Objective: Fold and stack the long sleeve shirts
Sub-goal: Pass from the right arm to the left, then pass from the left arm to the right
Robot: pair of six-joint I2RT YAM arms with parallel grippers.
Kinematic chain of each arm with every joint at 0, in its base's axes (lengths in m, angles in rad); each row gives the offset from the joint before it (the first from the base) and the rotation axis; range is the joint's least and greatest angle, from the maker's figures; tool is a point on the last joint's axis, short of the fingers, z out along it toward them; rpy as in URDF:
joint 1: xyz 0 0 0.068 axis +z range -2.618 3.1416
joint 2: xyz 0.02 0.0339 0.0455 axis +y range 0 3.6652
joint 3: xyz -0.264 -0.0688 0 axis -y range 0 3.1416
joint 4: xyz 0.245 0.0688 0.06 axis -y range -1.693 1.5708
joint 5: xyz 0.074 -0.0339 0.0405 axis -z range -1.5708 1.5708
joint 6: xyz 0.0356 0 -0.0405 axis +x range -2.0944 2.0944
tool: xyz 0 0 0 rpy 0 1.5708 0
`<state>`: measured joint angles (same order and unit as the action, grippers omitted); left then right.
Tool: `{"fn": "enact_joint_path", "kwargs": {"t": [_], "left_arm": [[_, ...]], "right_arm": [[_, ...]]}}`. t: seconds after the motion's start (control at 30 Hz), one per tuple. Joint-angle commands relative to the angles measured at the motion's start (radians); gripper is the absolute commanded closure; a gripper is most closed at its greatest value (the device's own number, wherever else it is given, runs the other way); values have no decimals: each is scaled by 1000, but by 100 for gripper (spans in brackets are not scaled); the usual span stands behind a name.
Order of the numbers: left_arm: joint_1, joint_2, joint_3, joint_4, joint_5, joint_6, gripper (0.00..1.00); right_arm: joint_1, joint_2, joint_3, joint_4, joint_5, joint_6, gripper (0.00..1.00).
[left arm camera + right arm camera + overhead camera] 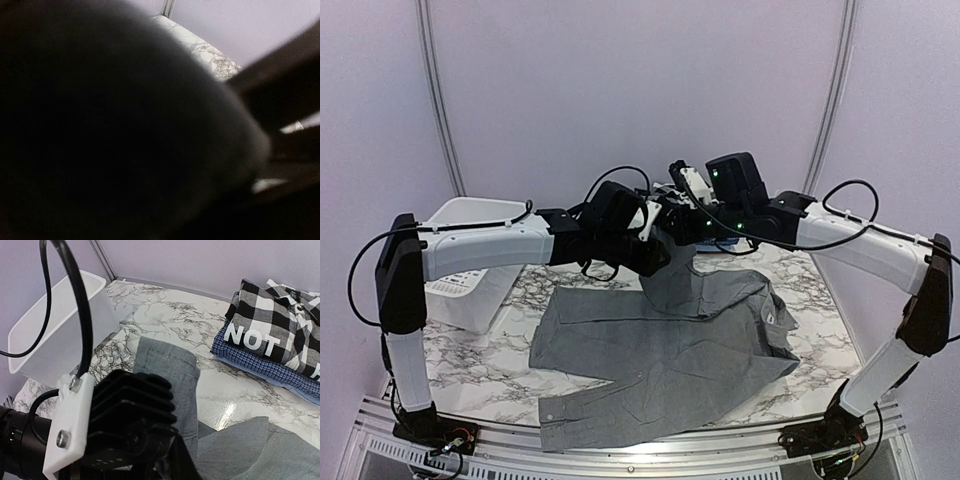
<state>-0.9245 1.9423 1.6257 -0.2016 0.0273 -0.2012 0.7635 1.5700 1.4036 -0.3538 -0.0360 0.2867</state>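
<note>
Where lilac walls end, marbled table bears shirt.

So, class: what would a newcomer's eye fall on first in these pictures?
The grey shirt spread over the marble table, one part lifted to where the left end effector and right end effector meet above its far edge. Next, the stack of folded shirts at the far edge, plaid on top, and the white tub at left.
</note>
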Motion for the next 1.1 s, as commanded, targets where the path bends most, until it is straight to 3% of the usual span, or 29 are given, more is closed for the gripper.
{"fn": "enact_joint_path", "kwargs": {"t": [0.0, 0.13, 0.27, 0.43, 0.67, 0.83, 1.07], "left_arm": [[24, 1, -23, 121, -1, -38, 96], [45, -30, -61, 169, -70, -58, 100], [87, -57, -66, 179, -115, -93, 100], [121, -88, -47, 184, -109, -84, 100], [153, -89, 41, 170, -109, -57, 100], [168, -71, 128, 162, -118, -41, 100], [181, -29, 239, 134, -101, -27, 100]], "right_arm": [[-32, -12, 21, 2, 28, 19, 84], [-69, -51, -26, 6, 108, 54, 56], [-153, -147, -156, 19, 192, 119, 38], [-273, -296, -393, 3, 290, 190, 38], [-419, -453, -693, 53, 297, 287, 38], [-528, -437, -807, 110, 268, 299, 38], [-589, -336, -876, 233, 213, 315, 50]]}}
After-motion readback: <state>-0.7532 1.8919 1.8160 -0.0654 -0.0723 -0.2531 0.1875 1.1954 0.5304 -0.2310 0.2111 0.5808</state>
